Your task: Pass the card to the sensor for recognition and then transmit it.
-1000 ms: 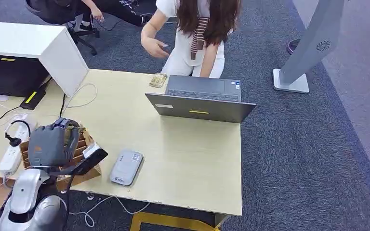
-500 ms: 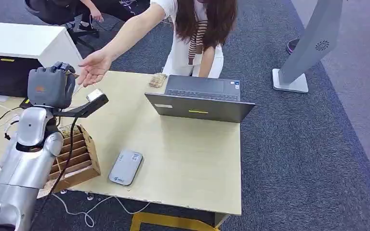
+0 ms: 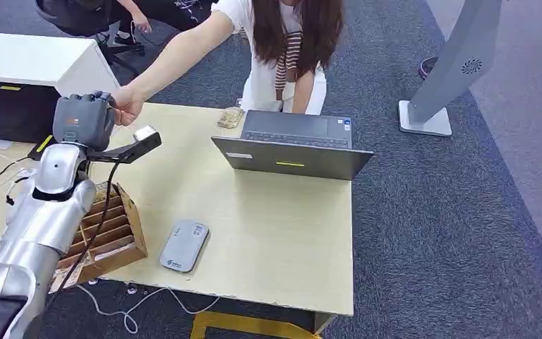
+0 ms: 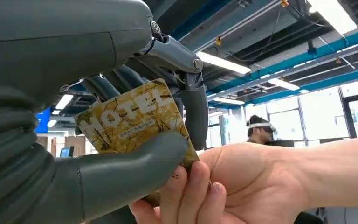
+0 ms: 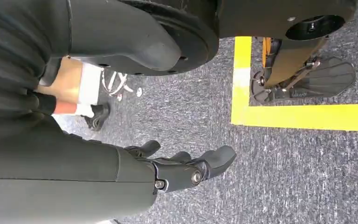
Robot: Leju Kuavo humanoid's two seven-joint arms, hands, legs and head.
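On the desk (image 3: 268, 233) we see an open laptop (image 3: 293, 145), a slotted wooden box (image 3: 106, 233) and a grey sensor (image 3: 184, 245). Over its far-left corner our left hand (image 3: 83, 120) pinches the card (image 4: 135, 119), printed "HOTEL", which a person's hand (image 4: 223, 186) also grasps. Our right hand (image 5: 186, 168) hangs empty, fingers apart.

The card (image 4: 135, 119), gold-patterned with "HOTEL" printed across it, sits pinched between thumb and fingers of the left hand (image 4: 98, 121), tilted. The grey sensor (image 3: 184, 245) lies flat on the table at the hand's five o'clock.
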